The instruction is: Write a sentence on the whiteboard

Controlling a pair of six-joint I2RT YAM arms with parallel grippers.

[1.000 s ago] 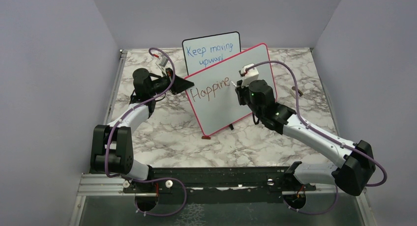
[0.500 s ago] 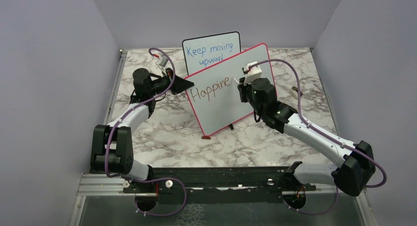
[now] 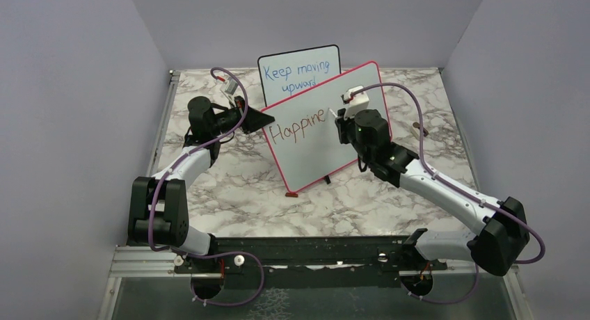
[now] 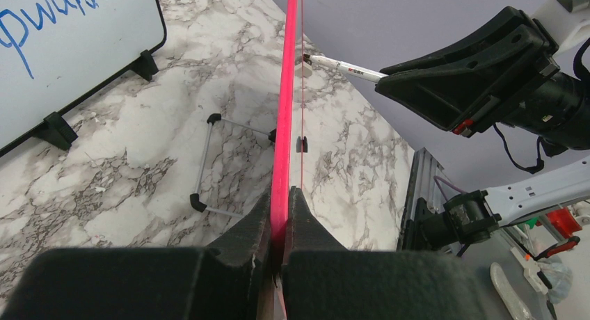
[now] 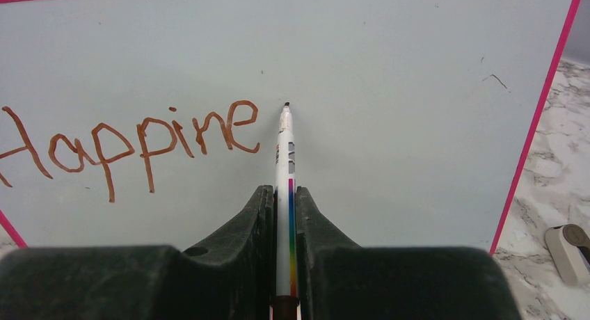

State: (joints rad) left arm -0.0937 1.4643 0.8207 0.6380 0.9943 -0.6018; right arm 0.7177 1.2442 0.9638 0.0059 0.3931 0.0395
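Marbled table point(image 3: 236, 188); whiteboard point(image 3: 313, 156), black-framed board point(image 3: 299, 59)

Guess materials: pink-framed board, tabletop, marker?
The board: smooth white face taking marker ink, likely a coated sheet; its pink frame looks like plastic and is thin when seen edge-on. The tabletop: grey-veined marble look with no glare, probably printed laminate rather than stone. The marker: smooth white barrel with a rainbow stripe, likely plastic.

whiteboard point(image 3: 314, 153) before smaller board point(image 3: 298, 68) | marker point(image 5: 284, 160) just right of sentence point(image 5: 132, 142) on whiteboard
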